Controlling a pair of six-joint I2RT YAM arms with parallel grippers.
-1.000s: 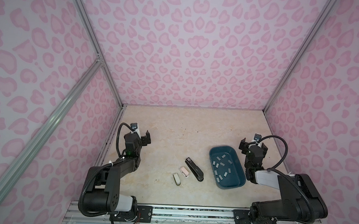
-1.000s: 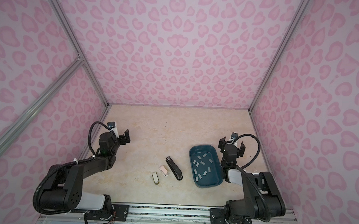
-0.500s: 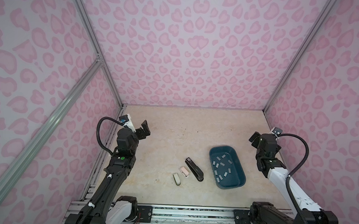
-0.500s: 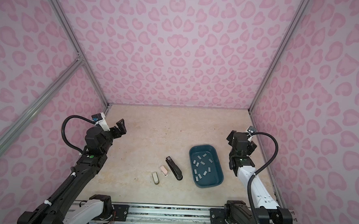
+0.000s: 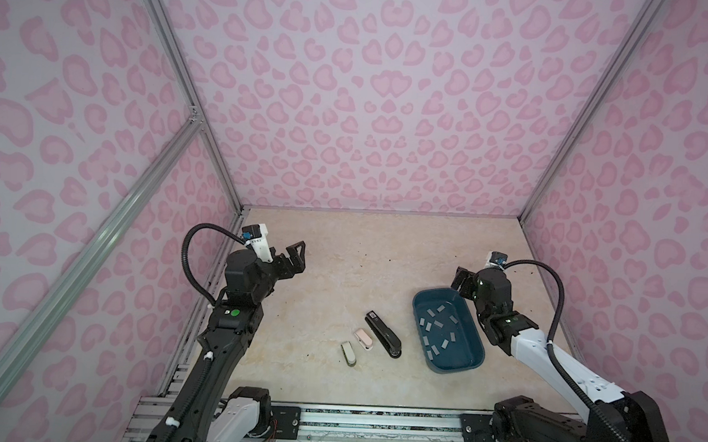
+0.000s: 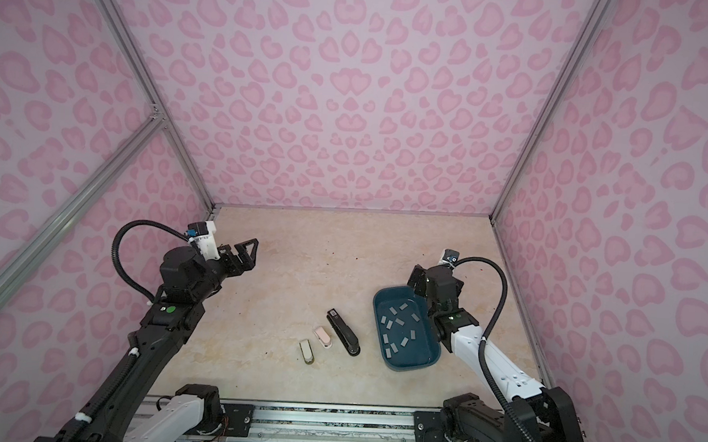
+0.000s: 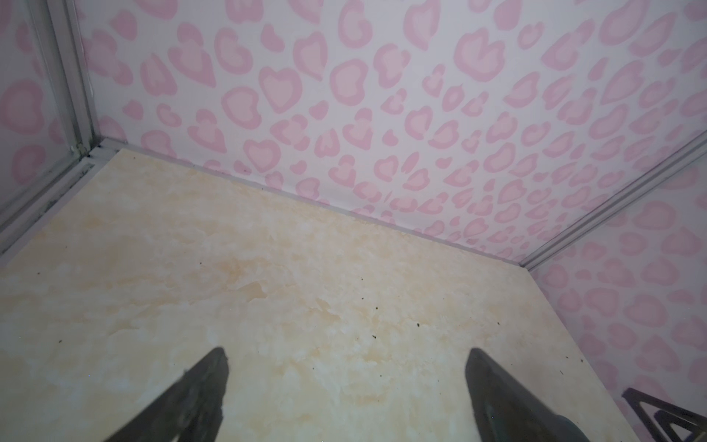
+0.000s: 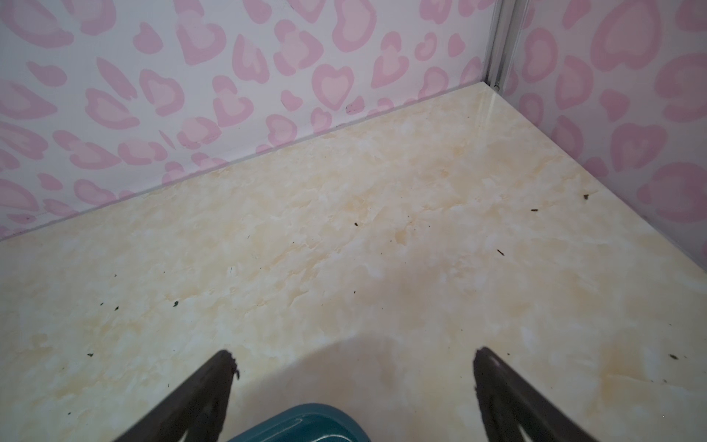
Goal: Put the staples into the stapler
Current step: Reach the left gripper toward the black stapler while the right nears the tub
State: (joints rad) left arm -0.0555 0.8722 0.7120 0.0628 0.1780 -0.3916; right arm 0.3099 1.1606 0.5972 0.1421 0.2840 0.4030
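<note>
Approaching: judged to be the first step. Nothing is held, no strip has been lifted, and all three staplers look shut.
Right pincer (image 5: 462, 282): jaws spread wide and empty, hanging over the far rim of the tray (image 5: 415, 313).
Left pincer (image 5: 291, 258): jaws wide apart and empty, above the bench (image 5: 342, 254), well apart from the tray and beyond the staplers.
Staples (image 5: 437, 324): about a dozen, scattered loose on the tray floor, none touching a pincer.
Staplers: the black stapler (image 5: 383, 330) lies just beside the tray, the pink stapler (image 5: 364, 339) next to it, and the pale stapler (image 5: 348, 353) farthest from the tray. I cannot tell which one is to be filled.
Next move: probably tip the right pincer down into the tray and narrow it onto one strip. The left pincer would have to hold and open a stapler.
Materials: the staples are thin, flat, grey metal strips, likely hard to pinch off the smooth floor. The tray is a dark teal plastic rectangle with rounded corners and low walls.
Shapes: the black stapler is long and tapered, while the pink and pale ones are short and rounded.
Bench surface: glossy cream marble pattern with dark specks.
</note>
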